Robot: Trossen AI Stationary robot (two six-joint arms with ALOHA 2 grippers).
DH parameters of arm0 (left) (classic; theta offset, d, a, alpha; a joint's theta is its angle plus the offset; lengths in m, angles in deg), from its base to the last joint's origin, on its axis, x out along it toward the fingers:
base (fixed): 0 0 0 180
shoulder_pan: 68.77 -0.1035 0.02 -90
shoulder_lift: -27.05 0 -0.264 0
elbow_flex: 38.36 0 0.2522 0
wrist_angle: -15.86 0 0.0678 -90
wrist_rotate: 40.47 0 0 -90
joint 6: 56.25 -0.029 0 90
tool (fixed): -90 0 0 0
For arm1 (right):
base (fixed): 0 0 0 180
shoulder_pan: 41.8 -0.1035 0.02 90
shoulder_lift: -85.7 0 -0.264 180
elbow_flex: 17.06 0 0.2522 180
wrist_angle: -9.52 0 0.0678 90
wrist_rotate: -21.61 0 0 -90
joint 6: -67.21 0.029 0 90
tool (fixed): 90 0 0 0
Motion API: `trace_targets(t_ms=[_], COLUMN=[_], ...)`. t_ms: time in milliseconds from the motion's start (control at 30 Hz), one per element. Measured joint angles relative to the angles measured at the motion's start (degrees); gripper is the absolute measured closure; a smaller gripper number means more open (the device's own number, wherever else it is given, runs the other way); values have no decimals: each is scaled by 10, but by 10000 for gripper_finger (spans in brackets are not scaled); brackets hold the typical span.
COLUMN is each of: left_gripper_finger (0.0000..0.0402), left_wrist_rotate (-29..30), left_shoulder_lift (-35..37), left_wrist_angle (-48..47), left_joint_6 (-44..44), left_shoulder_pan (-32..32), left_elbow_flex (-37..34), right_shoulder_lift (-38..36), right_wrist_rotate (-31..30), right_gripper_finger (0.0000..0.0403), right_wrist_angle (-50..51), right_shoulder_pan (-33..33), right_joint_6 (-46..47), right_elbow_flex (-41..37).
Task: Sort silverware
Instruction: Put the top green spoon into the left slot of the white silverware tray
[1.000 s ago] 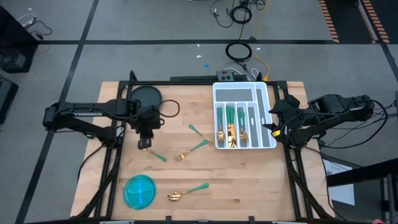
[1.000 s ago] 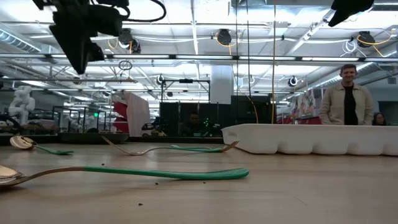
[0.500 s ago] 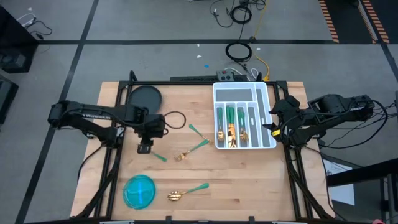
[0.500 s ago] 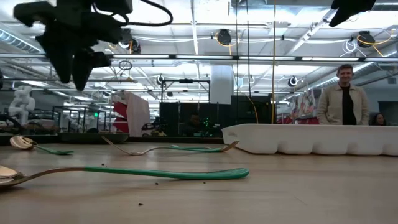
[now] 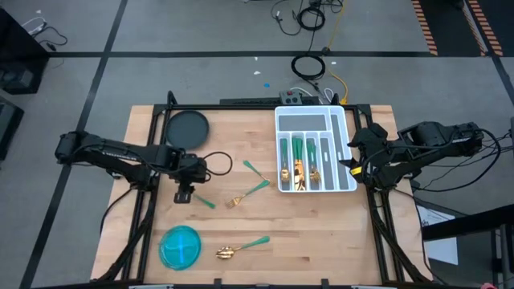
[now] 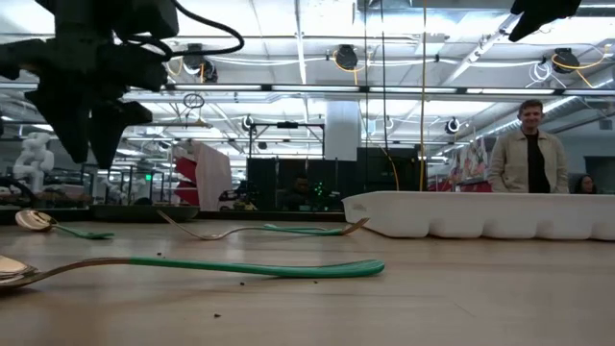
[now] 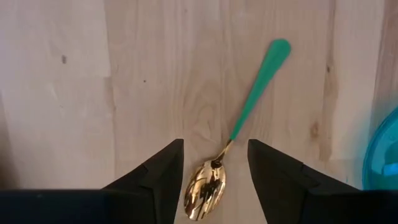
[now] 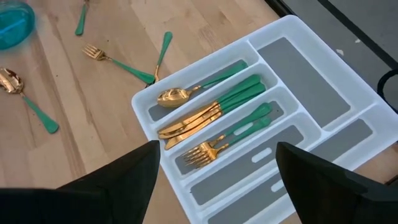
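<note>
Silverware lies partly sorted: a spoon (image 8: 177, 94), knives (image 8: 186, 121) and forks (image 8: 205, 149) with gold heads and green handles sit in separate slots of the white tray (image 5: 341, 128) on the right side of the table (image 5: 321, 241). Loose pieces remain on the wood. A small spoon (image 7: 233, 155) lies left of centre, directly under the left gripper (image 5: 184, 193), whose jaws stand apart above it without touching it, one finger on either side of the gold bowl in the wrist view. Two forks (image 5: 255, 181) lie crossed near the middle of the table, just left of the tray. A larger spoon (image 5: 241, 247) rests at the near edge, just right of the blue bowl (image 5: 180, 246). A black round plate (image 5: 186, 126) sits at the far left corner. The right gripper (image 5: 353, 156) waits at the tray's right edge, jaws wide apart and empty.
</note>
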Motion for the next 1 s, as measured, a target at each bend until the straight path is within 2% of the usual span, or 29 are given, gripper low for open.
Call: trace_targets(t_ms=[367, 633, 700, 800, 900, 1000], left_gripper_finger=[217, 230, 231, 231, 231, 231], left_wrist_rotate=[15, 3, -20, -37, 25, 43], left_shoulder_lift=[1, 1, 1, 6, 4, -18], left_wrist_angle=[2, 16, 66, 209, 248, 276], left_joint_6=[9, 21, 53, 95, 96, 90], left_shoulder_pan=[29, 31, 31, 40, 53, 59], left_elbow_flex=[-2, -2, 1, 4, -1, -21], right_shoulder_lift=[0, 0, 0, 0, 0, 0], right_wrist_rotate=[0, 0, 0, 0, -1, -1], right_gripper_finger=[89, 89, 89, 90, 90, 90], right_wrist_angle=[0, 0, 0, 0, 0, -2], right_shoulder_pan=[0, 0, 0, 0, 0, 0], right_joint_6=[0, 0, 0, 4, 4, 4], right_elbow_flex=[0, 0, 0, 0, 0, 0])
